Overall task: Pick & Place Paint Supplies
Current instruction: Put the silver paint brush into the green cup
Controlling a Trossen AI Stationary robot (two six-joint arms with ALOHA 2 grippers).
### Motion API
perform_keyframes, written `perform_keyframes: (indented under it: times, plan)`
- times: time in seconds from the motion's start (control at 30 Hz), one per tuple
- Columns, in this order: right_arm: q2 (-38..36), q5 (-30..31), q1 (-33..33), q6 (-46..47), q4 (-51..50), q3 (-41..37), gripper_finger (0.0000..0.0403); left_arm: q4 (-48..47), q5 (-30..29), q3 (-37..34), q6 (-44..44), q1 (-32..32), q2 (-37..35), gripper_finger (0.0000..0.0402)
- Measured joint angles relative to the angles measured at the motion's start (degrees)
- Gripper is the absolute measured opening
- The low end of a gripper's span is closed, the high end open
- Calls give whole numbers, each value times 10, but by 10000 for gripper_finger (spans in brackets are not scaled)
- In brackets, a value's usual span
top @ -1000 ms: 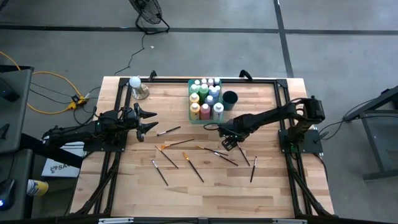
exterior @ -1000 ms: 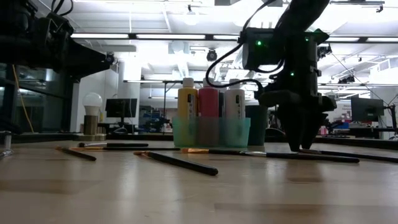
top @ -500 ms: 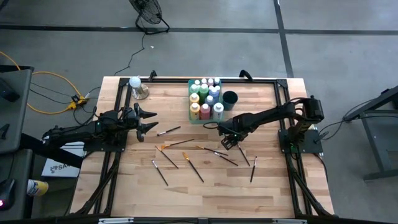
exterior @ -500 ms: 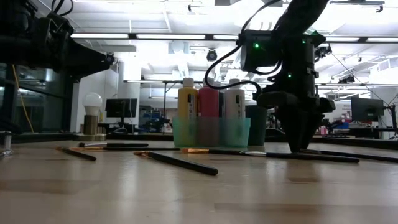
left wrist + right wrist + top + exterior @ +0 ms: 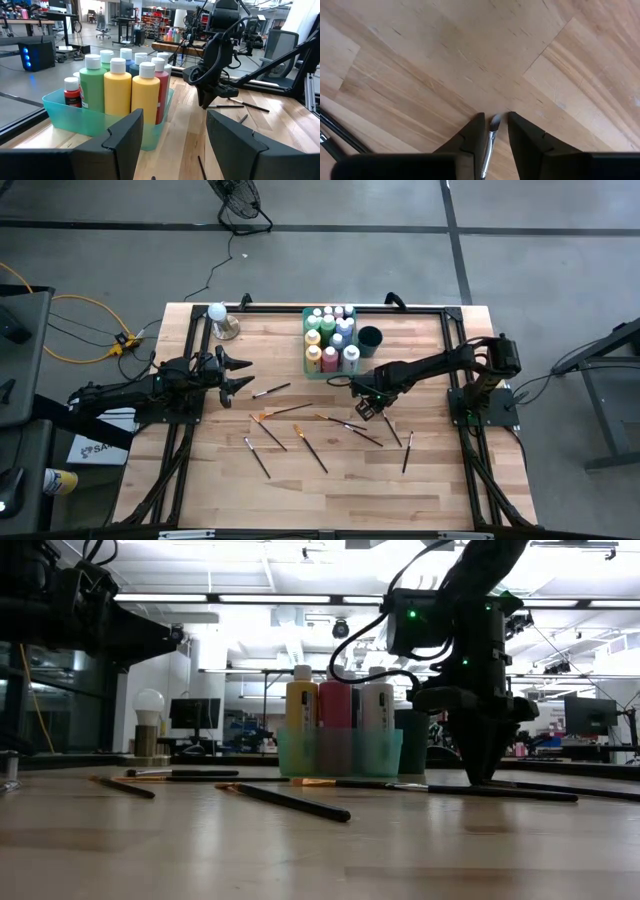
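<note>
Right gripper [image 5: 366, 406] is down at the tabletop near the middle of the table, its fingers [image 5: 472, 135] drawn close on either side of a thin paintbrush [image 5: 490, 140] whose pale tip pokes out between them. The fingers look nearly on the brush, though I cannot tell whether they are pressing it yet. Seen from the low camera, the same gripper [image 5: 484, 776] stands upright with its tips at the wood.

Left gripper [image 5: 240, 374] waits above the table's left side, its fingers [image 5: 112, 145] standing well apart and holding nothing.

A green bin [image 5: 308, 358] at the far middle of the table holds about ten white-capped paint bottles [image 5: 314, 356] in yellow, green, red, pink and grey. A dark cup [image 5: 369, 338] stands just right of it.

Roughly nine brushes lie loose on the wood, among them a dark one [image 5: 257, 456] near the left and one [image 5: 407, 451] toward the right. The count is uncertain where they cross.

A clear object with a white ball top [image 5: 220, 320] stands at the far left corner.
</note>
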Motion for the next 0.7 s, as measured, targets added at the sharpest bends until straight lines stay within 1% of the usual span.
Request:
perform_keyframes:
  times: [0.2,0.37,0.5,0.7]
  plan:
    - [0,-4,0,0,0,0,47,0,0,0,0,0,0,211]
    - [1,-4,0,-1,2,0,9,0,0,0,0,0,0,211]
    - [0,-2,1,-2,2,0,5,0,0,0,0,0,0,211]
    - [-40,9,3,-4,11,-4,3,0,0,0,0,0,0,211]
